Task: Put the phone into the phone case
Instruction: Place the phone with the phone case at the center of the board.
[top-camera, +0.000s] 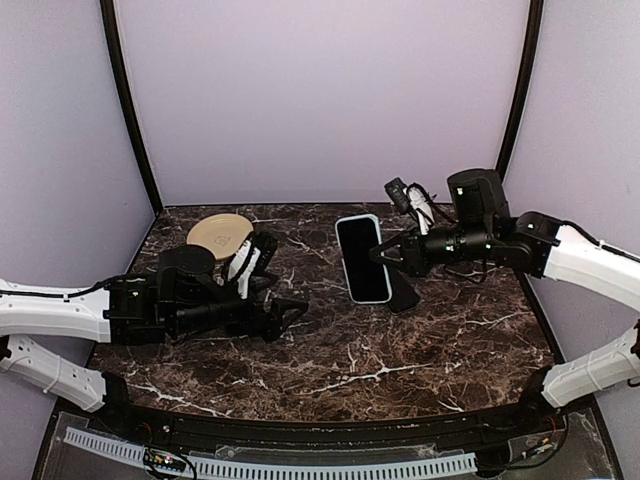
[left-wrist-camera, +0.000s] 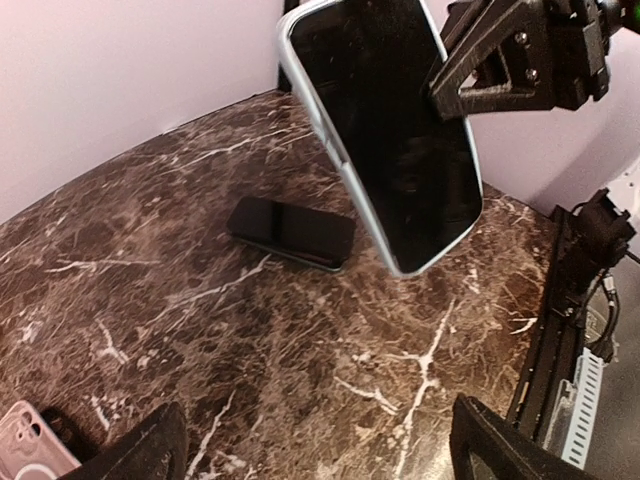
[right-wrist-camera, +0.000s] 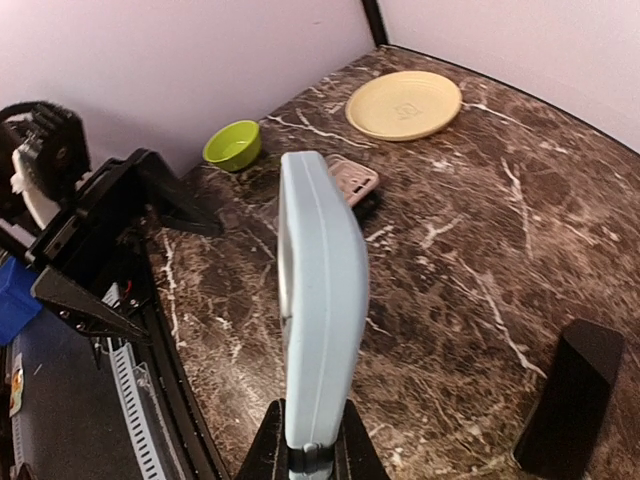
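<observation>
While the right pincer (top-camera: 379, 252) is pinching the pale-blue, black-faced phone (top-camera: 361, 258) edgewise, the left pincer (top-camera: 288, 318) is gaping. Nearer it, by the round yellow plate (right-wrist-camera: 403, 105), the pink plastic case (right-wrist-camera: 352, 178) is lying.

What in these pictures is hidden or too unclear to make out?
- Green bowl: absent from the top view, probably behind the left arm.
- Pink case: cut off by the left wrist view's bottom-left corner.
- Black phone: top view, partly under the blue case.
- Right tool: right wrist view, mostly cut off below, blue case covering its middle.
</observation>
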